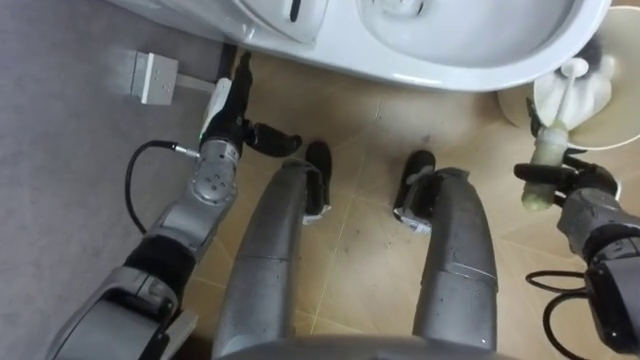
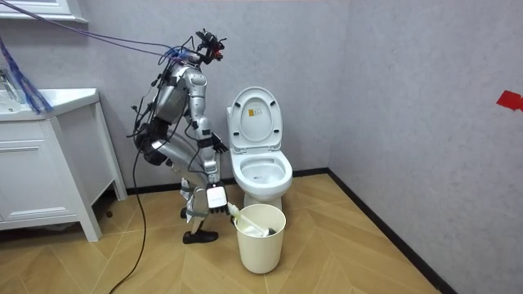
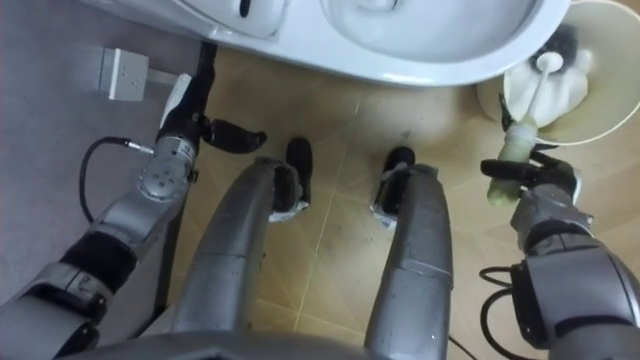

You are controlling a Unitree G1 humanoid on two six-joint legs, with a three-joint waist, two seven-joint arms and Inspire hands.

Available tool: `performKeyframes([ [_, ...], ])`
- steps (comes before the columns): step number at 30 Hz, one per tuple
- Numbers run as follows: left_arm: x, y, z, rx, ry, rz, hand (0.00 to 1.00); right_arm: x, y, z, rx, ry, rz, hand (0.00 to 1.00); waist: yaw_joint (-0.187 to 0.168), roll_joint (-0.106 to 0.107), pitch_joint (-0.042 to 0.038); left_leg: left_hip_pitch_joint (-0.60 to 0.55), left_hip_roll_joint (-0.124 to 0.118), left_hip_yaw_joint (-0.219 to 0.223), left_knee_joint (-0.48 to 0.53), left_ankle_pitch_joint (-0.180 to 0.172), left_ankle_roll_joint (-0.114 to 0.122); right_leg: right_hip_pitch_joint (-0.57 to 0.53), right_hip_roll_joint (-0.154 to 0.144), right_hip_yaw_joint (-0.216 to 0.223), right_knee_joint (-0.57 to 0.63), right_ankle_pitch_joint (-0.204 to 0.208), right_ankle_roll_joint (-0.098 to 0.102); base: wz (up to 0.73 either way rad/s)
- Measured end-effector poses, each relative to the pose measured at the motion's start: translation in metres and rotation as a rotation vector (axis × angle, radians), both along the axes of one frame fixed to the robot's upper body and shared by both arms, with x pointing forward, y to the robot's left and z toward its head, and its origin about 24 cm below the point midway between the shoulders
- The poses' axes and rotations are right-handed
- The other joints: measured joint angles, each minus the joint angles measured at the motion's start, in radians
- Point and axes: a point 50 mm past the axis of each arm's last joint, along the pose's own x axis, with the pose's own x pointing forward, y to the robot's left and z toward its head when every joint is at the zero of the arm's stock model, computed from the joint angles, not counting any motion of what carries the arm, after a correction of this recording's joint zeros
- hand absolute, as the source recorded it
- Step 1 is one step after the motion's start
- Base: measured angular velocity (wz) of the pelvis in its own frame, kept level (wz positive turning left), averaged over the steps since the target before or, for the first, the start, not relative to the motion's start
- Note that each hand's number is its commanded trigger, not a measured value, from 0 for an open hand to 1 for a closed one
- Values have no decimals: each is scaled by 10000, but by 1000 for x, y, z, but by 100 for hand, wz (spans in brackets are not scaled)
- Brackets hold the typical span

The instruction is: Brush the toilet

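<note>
The white toilet point(image 1: 450, 68) point(image 2: 261, 173) has its lid up, and I stand bent forward at its side. My right hand point(image 1: 575, 185) point(image 3: 545, 182) is shut on the pale handle of the toilet brush point(image 1: 548, 140) point(image 3: 515, 140). The brush's white head point(image 1: 588, 82) rests inside the white bucket point(image 3: 610, 100) point(image 2: 261, 245) on the floor at my right. My left hand point(image 1: 228, 110) point(image 3: 185, 115) is open, its straight fingers reaching toward the dark gap beside the toilet's base, thumb spread out to the side.
A grey wall with a small white box point(image 1: 155, 78) runs along my left. The toilet stands in a grey corner. A white cabinet point(image 2: 41, 163) is at the room view's left. Wooden floor point(image 1: 360, 170) lies around my feet.
</note>
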Motion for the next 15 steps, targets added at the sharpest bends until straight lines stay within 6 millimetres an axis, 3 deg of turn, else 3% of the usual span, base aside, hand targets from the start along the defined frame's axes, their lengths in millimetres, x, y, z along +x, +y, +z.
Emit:
performKeyframes([
  [10,-4,2,-3,24,159,-67,0,-1,3,-3,441,10,81,100,-15,-23,7,38,-39,15,-39,2,24,5,-34,0,-20,1,-5,0],
  [15,-12,8,-10,130,401,46,0,-7,6,-9,540,311,143,100,-112,-118,33,769,16,-53,-247,-70,-27,792,105,-42,-342,-3,38,-5],
])
